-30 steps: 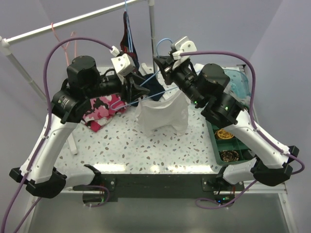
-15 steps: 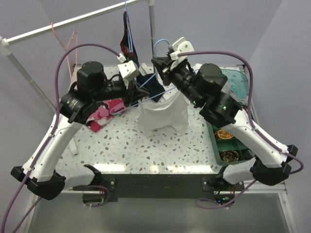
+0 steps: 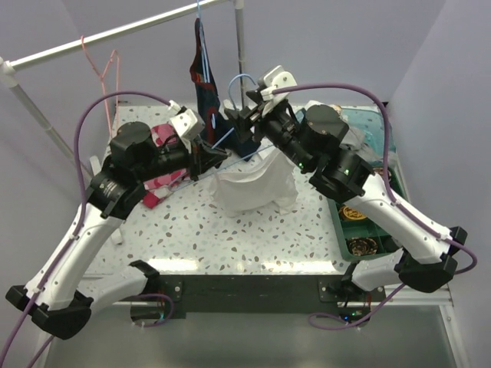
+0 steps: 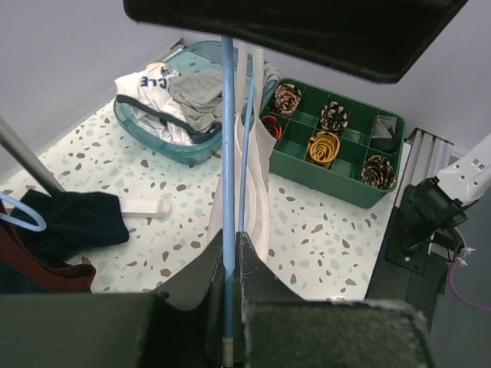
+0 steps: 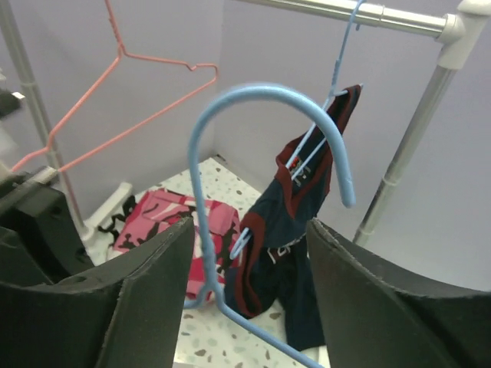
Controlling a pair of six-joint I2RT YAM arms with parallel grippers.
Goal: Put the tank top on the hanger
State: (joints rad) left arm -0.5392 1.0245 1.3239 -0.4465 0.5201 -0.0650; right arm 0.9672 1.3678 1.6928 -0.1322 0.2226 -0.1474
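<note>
Desk: white terrazzo top [image 3: 230,230] with dark and teal flecks; arm bases at its near edge.
Room: plain lavender walls; metal rail [image 3: 115,34] across the back on an upright post.
On rail: pink hanger [image 3: 107,65], bare; navy garment with red stripes [image 3: 203,77], hanging.
Desk, left side: pink camouflage garment [image 5: 169,226], heaped.
Desk, right side: green compartment tray [image 4: 322,184]; teal basket [image 4: 173,152] of clothes just behind it.
Desk, back: dark navy cloth [image 4: 77,218], lying crumpled.
Left fingers [image 4: 234,261]: closed tight on one sloping shoulder of the light-blue hanger [image 5: 268,96].
Right fingers [image 3: 244,116]: parted; hanger neck stands between them with the hook above; cannot tell whether they touch it.
Hanger position: in the air between both arms, hook near the rail post.
Tank top [image 3: 253,184]: draped on the hanger, hanging limp over mid-desk; unclear whether its hem touches the desk.
</note>
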